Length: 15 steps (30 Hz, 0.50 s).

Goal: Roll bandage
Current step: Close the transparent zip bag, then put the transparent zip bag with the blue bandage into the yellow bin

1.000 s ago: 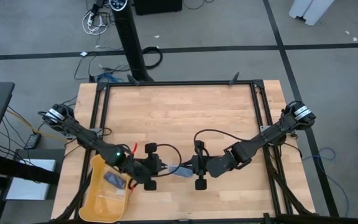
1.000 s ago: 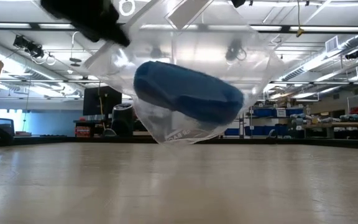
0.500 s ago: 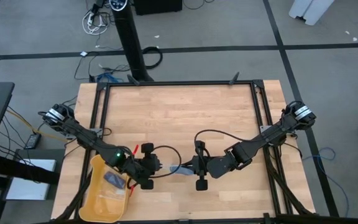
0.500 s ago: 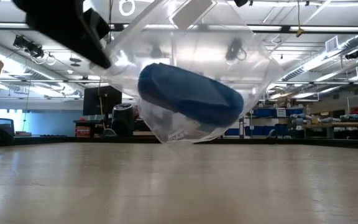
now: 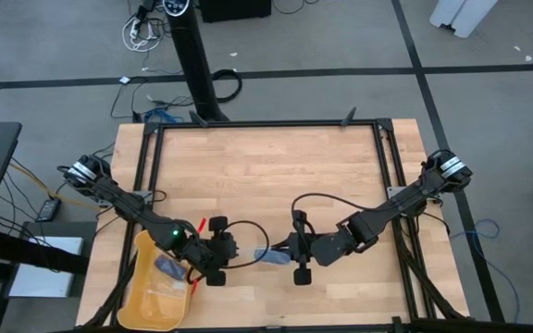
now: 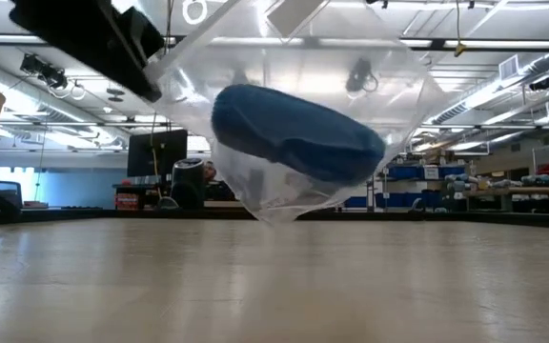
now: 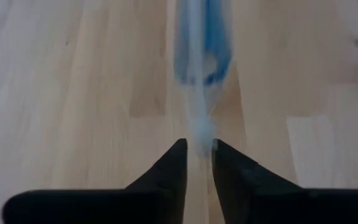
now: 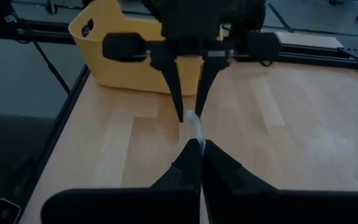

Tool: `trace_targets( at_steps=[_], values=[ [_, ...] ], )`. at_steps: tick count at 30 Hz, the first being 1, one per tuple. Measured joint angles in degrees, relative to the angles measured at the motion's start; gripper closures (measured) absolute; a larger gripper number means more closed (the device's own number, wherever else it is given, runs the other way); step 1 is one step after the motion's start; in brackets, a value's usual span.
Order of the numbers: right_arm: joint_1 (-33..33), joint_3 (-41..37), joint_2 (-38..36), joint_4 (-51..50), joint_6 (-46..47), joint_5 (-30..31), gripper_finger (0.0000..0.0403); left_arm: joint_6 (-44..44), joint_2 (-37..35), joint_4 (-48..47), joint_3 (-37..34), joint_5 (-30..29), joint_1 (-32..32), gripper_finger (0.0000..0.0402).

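Holding a clear plastic bag above the tabletop between them, the two hands are still unpacking: the bandage is sitting as a blue roll inside that bag. The right hand is pinching one bag edge tight. The left hand, fingers narrowly parted around the opposite edge, seems to be loosening. Next the bag likely needs opening to free the bandage.

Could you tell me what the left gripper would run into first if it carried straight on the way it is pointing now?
Probably the clear bag with the blue bandage inside: the left gripper points straight along it, jaws slightly parted around the bag's edge. Just beyond is the right gripper, shut on the bag's far end.
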Motion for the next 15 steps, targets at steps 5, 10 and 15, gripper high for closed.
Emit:
trace_targets(
  at_steps=[5,10,15],
  values=[
    [0.1,0.0,0.0,-0.5,0.0,-0.4,0.0403,2.6,0.0,0.4,1.9,-0.4,0.0,0.0281],
    [0.0,0.0,0.1,-0.5,0.0,-0.5,0.0403,7.1,-0.1,3.5,4.8,-0.4,0.0,0.0248],
    [0.0,0.0,0.1,-0.5,-0.1,-1.3,0.0403,11.8,-0.1,9.4,5.9,-0.5,0.7,0.0234]
  ],
)
